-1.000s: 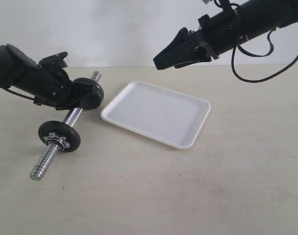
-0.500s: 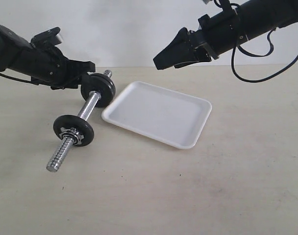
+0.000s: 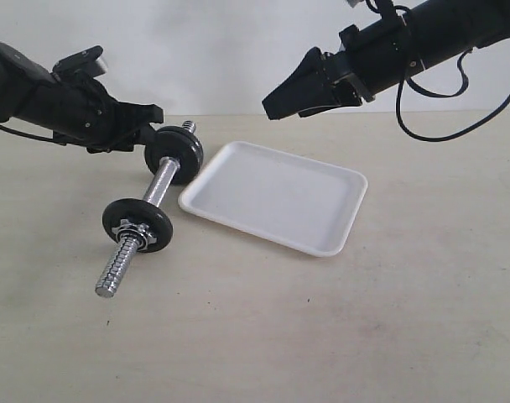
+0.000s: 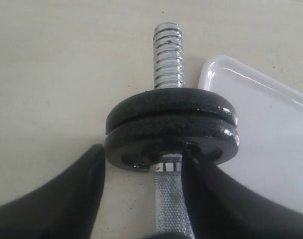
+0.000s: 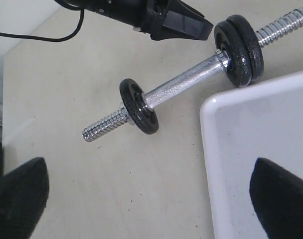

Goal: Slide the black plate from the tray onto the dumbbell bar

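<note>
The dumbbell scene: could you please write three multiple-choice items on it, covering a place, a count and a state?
1. Exterior view: which side of the bar is the tray? A) left B) right C) on top
2. How many black discs are on the bar? A) one B) two C) three
3. The right gripper is: A) open B) shut on a disc C) shut on the tray
B: the tray lies right of the bar. C: two discs at one end, one at the other. A: its fingers stand wide apart.
</note>
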Motion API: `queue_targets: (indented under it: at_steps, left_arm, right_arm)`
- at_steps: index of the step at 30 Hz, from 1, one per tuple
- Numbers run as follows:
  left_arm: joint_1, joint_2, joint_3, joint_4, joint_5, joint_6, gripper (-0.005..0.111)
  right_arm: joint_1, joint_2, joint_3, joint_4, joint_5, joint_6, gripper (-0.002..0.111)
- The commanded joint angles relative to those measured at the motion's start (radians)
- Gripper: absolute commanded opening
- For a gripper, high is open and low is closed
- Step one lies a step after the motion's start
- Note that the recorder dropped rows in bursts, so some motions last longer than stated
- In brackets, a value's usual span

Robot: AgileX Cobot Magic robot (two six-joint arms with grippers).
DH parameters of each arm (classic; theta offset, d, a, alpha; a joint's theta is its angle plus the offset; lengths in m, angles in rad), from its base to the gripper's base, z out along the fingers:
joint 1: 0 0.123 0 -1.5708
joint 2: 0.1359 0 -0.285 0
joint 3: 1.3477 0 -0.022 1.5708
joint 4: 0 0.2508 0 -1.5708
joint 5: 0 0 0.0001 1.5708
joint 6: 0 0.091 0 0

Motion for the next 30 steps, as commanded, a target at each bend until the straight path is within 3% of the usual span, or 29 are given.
queue_targets:
  at_steps: [1,14,18,25,30]
  left_arm:
    - [0.002,-0.003,-0.001,-0.008,-0.008,0.004,0.046]
    - [0.002,-0.003,-0.001,-0.008,-0.008,0.004,0.046]
    - [0.002,-0.034,-0.001,-0.008,0.018,0.015,0.046]
    - [0.006,-0.354,-0.001,0.003,-0.006,0.219,0.046]
    - [0.016,-0.522,0.003,0.094,-0.015,0.225,0.046]
  right_arm:
    - [-0.004,-0.016,-0.007,0.003,0.006,-0.009,0.105]
    - [-0.004,-0.016,-0.007,0.005,0.006,-0.005,0.105]
    - [-0.004,-0.021,-0.007,0.030,0.006,0.092,0.105]
    - [-0.004,-0.210,-0.007,0.035,0.006,0.064,0.105]
    - [-0.004,-0.365,-0.007,0.006,0.006,0.037,0.105]
